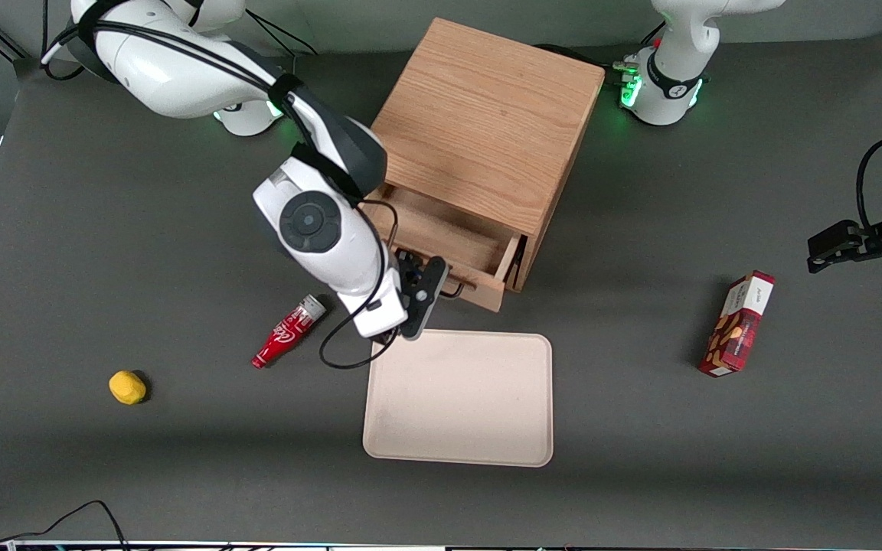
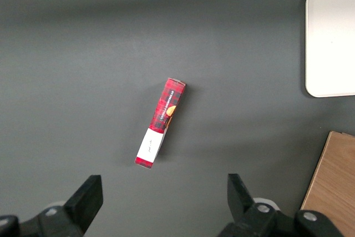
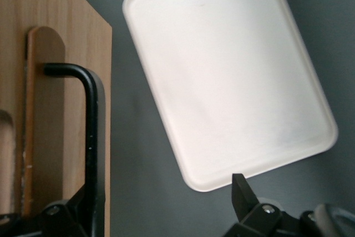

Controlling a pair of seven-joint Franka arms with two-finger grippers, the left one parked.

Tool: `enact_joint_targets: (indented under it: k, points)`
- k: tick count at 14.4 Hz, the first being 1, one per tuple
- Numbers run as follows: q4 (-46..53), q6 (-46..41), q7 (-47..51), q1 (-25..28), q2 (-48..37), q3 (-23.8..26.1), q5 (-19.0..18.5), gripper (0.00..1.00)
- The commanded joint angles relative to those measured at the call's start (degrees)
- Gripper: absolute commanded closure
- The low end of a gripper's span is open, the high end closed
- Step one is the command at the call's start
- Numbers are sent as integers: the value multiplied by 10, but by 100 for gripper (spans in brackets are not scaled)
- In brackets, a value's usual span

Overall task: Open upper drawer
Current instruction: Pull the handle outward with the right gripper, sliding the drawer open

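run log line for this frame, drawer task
step: pulling | upper drawer: partly open, inside bare | gripper: at black handle, open | tray: nearer the camera, apart

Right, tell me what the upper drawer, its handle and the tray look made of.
Upper drawer: light oak-like wood, visible grain, matte. Handle: thin black bar, probably metal, faint sheen. Tray: cream, smooth, matte, likely plastic. The end effector is at the handle, in front of the drawer, fingers apart.
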Motion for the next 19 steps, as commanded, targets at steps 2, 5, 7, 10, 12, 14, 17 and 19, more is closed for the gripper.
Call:
enact_joint_targets:
  k: [2,5,7,10,12,14,17,19]
  points:
    - [32,31,-24,6,25,-35,-25,0]
    - [51,41,-40,3,30,-53,-25,0]
    - [64,41,-43,3,32,-67,-25,0]
    - [70,59,-43,3,37,-84,-25,0]
    - [77,63,-43,2,41,-88,-25,0]
    - [86,64,-43,-1,44,-89,-25,0]
    - [93,67,-40,-4,45,-89,-25,0]
    - [93,66,-33,-4,43,-88,-21,0]
